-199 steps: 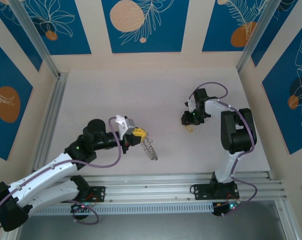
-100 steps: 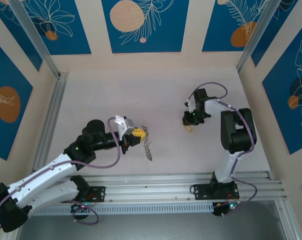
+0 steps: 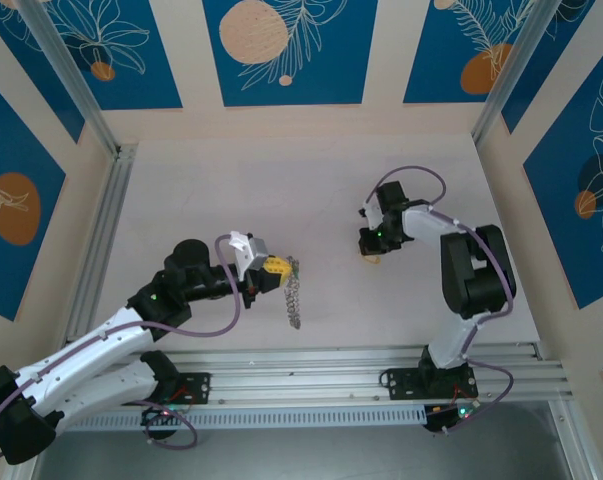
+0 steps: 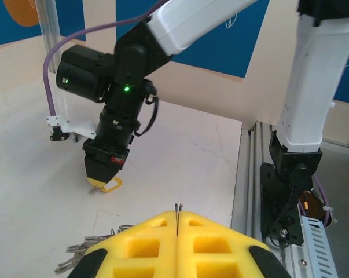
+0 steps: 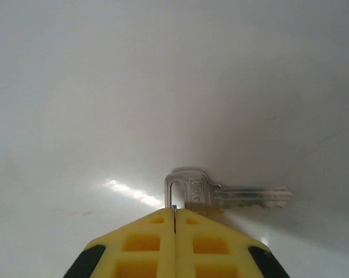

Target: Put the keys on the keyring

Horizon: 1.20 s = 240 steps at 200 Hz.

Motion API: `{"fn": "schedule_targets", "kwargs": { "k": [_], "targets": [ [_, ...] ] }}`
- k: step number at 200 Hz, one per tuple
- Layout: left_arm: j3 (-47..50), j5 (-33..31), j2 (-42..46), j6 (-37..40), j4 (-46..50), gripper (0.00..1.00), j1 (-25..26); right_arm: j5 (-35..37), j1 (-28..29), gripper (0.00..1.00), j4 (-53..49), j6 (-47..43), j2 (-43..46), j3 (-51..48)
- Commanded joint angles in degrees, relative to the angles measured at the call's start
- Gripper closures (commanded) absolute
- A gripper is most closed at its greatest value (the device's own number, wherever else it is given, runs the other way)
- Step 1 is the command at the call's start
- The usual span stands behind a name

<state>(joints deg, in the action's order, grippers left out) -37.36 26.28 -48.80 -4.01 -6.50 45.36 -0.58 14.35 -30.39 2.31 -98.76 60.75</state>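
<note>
A thin, stiff, slippery key (image 5: 191, 193) is lying flat on the table (image 5: 162, 87), the right gripper (image 5: 174, 211) pinching its head's rim with jaws fully together, probably the best hold since it is leaving the hole free. Well apart, the left gripper (image 3: 279, 267) is clamping the keyring (image 3: 294, 297), which is dangling loosely.

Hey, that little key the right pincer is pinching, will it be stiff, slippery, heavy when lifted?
The key looks like flat solid metal, so probably stiff and light. The right pincer is shut on just the edge of its head, so it may pivot or slip out. If pushed on the glossy table, it would likely slide, not roll.
</note>
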Motion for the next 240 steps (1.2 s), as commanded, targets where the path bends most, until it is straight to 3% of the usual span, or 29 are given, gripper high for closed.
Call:
{"fn": "schedule_targets", "kwargs": {
  "k": [1, 30, 70, 108, 157, 193, 240],
  "targets": [
    [-1.62, -1.25, 0.89, 0.16, -0.88, 1.0, -0.53, -0.46, 4.41, 1.0, 4.58, -1.5, 11.26, -3.51],
    [-3.44, -3.52, 1.26, 1.31, 2.67, 1.0, -0.46, -6.44, 8.16, 1.0, 9.29, -1.02, 24.01, -7.64],
    [-6.76, -5.85, 3.33, 5.47, 7.96, 1.0, -0.26, -21.89, 14.55, 1.0, 15.7, -1.44, 39.26, -10.8],
    [-10.44, -4.34, 2.74, 9.68, 10.01, 1.0, 0.81, -32.9, 20.24, 1.0, 20.1, 1.5, 45.64, -10.48],
    [-16.31, -11.62, -0.82, 17.77, 17.17, 1.0, 6.14, -37.79, 21.42, 1.0, 28.02, 8.65, 47.71, -13.02],
    [-17.63, -13.33, -3.38, 21.23, 17.88, 1.0, 9.92, -38.82, 22.62, 1.0, 33.42, 11.98, 47.34, -14.7],
    [-17.92, -13.56, -4.17, 21.68, 16.88, 1.0, 10.76, -36.08, 22.82, 1.0, 35.41, 13.8, 47.41, -15.82]
  ]
}}
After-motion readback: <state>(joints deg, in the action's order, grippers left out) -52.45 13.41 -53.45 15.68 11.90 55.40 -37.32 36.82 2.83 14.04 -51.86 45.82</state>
